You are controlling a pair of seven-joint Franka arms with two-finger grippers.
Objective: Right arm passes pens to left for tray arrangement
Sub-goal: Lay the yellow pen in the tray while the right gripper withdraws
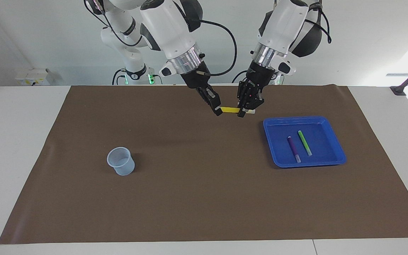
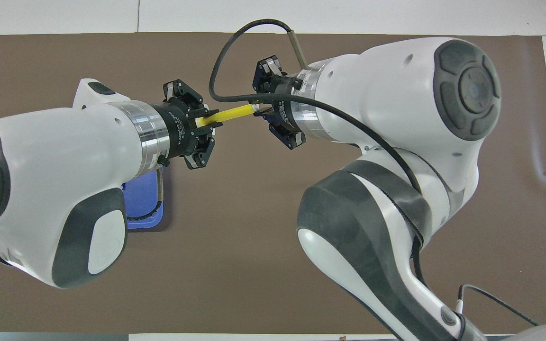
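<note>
Both the right gripper (image 1: 219,110) and left gripper (image 1: 242,112) are clamping the yellow pen (image 1: 231,110) above the mat, at eleven o'clock from the tray (image 1: 335,163), risking a tug-of-war or drop if release is mistimed.

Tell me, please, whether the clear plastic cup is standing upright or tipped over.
Upright: the clear cup stands on its base on the brown mat, open rim facing up, toward the right arm's end of the table.
</note>
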